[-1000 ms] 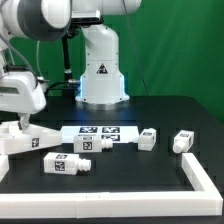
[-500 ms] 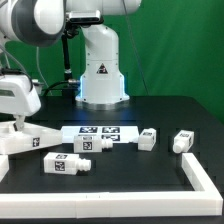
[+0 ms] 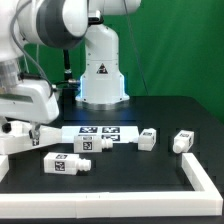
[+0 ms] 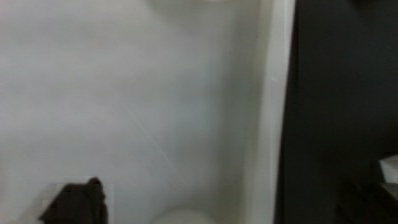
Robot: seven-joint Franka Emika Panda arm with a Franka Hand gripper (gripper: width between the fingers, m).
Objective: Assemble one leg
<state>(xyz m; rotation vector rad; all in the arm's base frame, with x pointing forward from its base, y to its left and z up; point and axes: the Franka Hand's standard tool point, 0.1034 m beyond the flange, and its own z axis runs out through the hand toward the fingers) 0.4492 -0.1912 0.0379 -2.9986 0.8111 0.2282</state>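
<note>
Several white tagged legs lie on the black table: one (image 3: 68,163) at the front left, one (image 3: 97,144) just behind it, one (image 3: 147,138) in the middle and one (image 3: 184,141) on the exterior view's right. My gripper (image 3: 31,133) hangs low over the large flat white panel (image 3: 14,142) on the exterior view's left and holds nothing. In the wrist view the panel (image 4: 143,100) fills most of the picture and its edge runs beside the black table (image 4: 347,90). The gripper (image 4: 231,195) is open, with one dark fingertip (image 4: 75,202) over the panel.
The marker board (image 3: 100,130) lies flat behind the legs. A white L-shaped rail (image 3: 201,176) borders the table's front right. The robot's white base (image 3: 101,70) stands at the back centre.
The arm has swung down and slightly toward the exterior view's right, which brings the gripper closer to the white panel. The legs have not moved.
</note>
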